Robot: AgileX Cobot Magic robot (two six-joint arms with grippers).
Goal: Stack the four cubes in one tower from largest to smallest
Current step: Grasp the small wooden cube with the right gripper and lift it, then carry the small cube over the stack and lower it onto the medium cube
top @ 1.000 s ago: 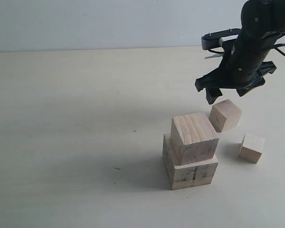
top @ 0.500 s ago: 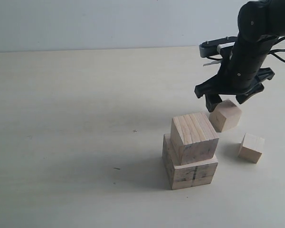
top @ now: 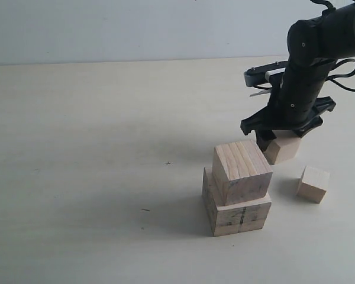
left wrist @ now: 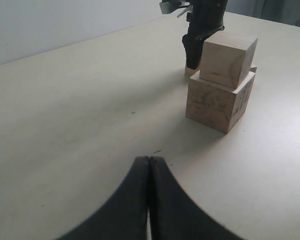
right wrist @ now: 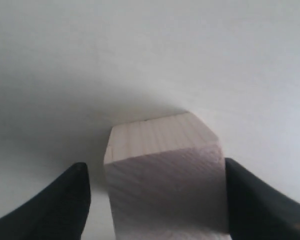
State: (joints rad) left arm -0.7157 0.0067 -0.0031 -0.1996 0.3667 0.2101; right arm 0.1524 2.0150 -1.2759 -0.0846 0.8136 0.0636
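Note:
The largest cube [top: 239, 216], with a dark seam, rests on the table [top: 94, 148] and carries the second cube [top: 241, 171], turned slightly askew. Behind and to the right of them stands the third cube [top: 286, 150]. My right gripper [top: 281, 137] has come down over it, open, one finger on each side. In the right wrist view this cube [right wrist: 165, 170] fills the space between the fingers [right wrist: 70, 200], with a gap on one side. The smallest cube [top: 313, 184] lies alone at the right. My left gripper [left wrist: 149, 160] is shut and empty, high over the table, away from the stack [left wrist: 220, 95].
The pale table runs back to a white wall [top: 136, 29]. The two-cube stack stands very close to the right gripper's near finger. Open tabletop lies to the left of the stack.
The right gripper has come down from above the third cube until its fingers straddle it, and the jaws have narrowed a little. The cubes and the left gripper have not moved.

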